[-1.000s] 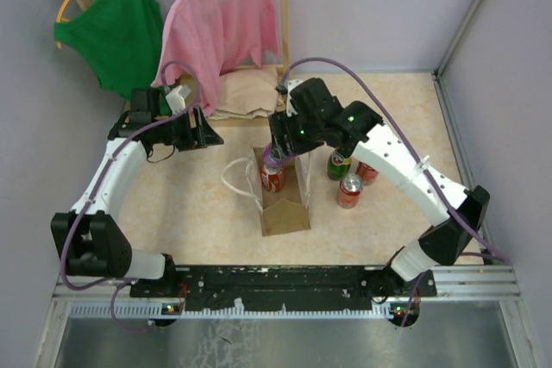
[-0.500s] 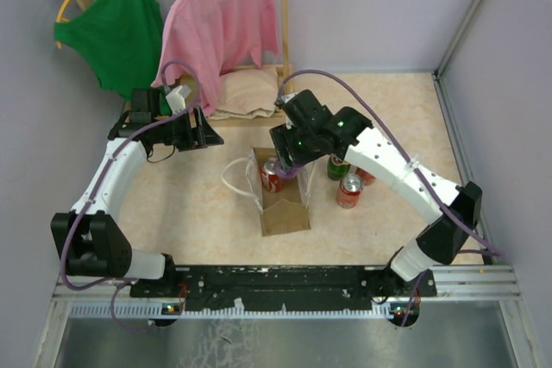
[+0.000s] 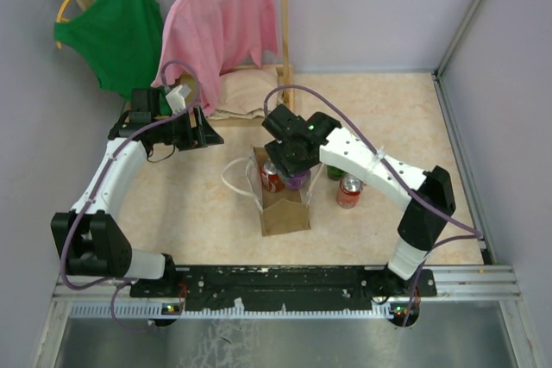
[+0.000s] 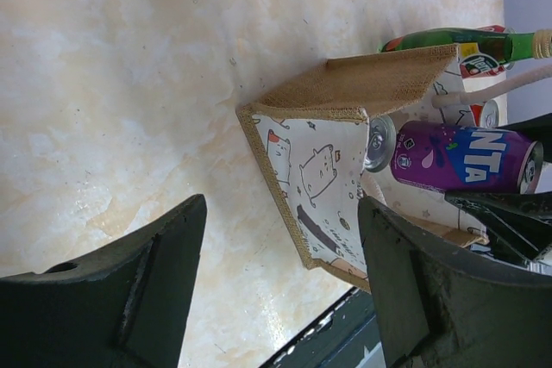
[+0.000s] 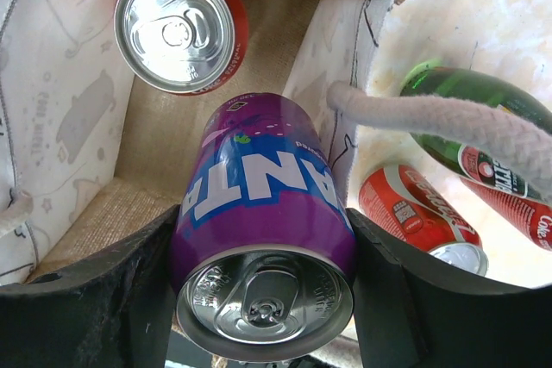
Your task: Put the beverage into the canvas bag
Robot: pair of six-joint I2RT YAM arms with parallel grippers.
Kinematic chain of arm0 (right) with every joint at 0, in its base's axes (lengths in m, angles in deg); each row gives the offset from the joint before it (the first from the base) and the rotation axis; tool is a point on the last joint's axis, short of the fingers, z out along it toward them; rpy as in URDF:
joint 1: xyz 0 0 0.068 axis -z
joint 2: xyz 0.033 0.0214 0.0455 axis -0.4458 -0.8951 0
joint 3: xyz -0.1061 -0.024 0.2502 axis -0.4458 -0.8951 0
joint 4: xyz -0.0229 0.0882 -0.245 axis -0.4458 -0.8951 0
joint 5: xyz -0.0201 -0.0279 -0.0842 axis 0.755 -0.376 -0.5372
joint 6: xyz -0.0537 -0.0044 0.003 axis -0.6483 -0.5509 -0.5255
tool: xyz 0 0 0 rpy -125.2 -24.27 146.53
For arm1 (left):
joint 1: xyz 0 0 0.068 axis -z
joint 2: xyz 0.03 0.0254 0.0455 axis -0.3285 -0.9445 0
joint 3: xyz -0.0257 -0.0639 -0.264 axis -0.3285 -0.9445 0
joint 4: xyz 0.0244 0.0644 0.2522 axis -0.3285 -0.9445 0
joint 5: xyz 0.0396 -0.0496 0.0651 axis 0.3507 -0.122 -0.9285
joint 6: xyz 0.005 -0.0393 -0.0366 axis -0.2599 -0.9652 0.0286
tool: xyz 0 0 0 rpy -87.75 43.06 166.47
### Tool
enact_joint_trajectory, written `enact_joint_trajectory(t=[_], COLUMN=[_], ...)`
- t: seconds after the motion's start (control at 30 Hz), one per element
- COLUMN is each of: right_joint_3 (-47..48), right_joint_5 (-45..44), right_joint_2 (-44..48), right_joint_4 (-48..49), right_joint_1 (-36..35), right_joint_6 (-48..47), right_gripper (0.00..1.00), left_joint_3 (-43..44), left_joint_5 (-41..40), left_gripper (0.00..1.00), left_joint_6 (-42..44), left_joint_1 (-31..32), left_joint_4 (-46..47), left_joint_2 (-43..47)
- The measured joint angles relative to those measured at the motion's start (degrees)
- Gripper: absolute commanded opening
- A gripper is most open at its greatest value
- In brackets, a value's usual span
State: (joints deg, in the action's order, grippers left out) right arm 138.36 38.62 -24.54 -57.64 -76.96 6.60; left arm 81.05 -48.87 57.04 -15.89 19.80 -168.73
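Mid-placement, by the look of it: lowering the beverage into the canvas bag point(image 3: 285, 213). Clamped in the right end effector point(image 5: 263, 299): the purple can point(image 5: 259, 178), pinched by its sides, upright, lid toward the wrist camera and base aimed into the bag's mouth. From the left wrist view, hanging with that base about level with the lid of the red can point(image 5: 177, 28) standing inside; not yet down on the bag floor. Just beside the red can, seemingly apart from it, though hard to tell for certain.

On the other side, the left end effector point(image 3: 207, 135): spread wide, holding nothing, hovering over the worktop point(image 3: 181, 204) well apart from the bag and facing it.

Outside the bag, just beside its right wall: a green bottle point(image 5: 466, 109) and more red cans point(image 5: 414, 213), no part of this move.

Next, in all likelihood: a straight drop into the free patch of floor next to the red can, keeping off the white cord handle point(image 5: 431, 127) by the right rim and off the soft printed liner. Then parting the fingers only with the base seated; no letting go from this height, for fear of tipping against the red can. After that, a vertical retreat, so as not to snag the handle or drag the bag.
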Motion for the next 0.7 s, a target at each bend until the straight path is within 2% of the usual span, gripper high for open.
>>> enact_joint_trajectory(t=[0.3,0.7], right_joint_3=[-0.17,-6.51], right_joint_5=[-0.39,0.96], right_joint_2=[-1.79,-3.48], right_joint_4=[2.23,7.41], right_joint_1=[-0.04,-0.04], right_joint_6=[-0.2,0.13], right_gripper=[0.0,0.0], left_joint_3=[0.0,0.0], left_joint_5=[0.0,0.0], left_gripper=[0.77,0.77], left_joint_6=[0.0,0.0], left_joint_1=[0.0,0.0], left_joint_4=[0.5,0.79], left_joint_2=[-0.44,-0.44])
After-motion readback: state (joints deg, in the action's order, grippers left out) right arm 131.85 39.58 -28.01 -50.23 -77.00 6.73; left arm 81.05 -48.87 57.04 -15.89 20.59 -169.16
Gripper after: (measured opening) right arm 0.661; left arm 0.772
